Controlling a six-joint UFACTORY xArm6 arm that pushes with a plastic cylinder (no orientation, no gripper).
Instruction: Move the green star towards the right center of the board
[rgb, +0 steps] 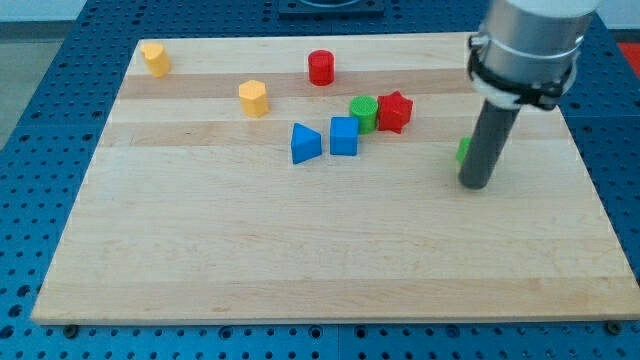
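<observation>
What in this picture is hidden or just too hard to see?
- Green block, camera view: only a sliver shows left of the rod, so its star shape cannot be confirmed.
- My tip: whether it touches that block cannot be told.
- Arm above the rod: cut off by the view's top.
- Yellow blocks: too small to tell the exact shape.

Most of a green block (464, 151) is hidden behind the rod, only a sliver showing at its nine o'clock side, so its shape cannot be told. The arm above the rod is cut off by the view's top.
</observation>
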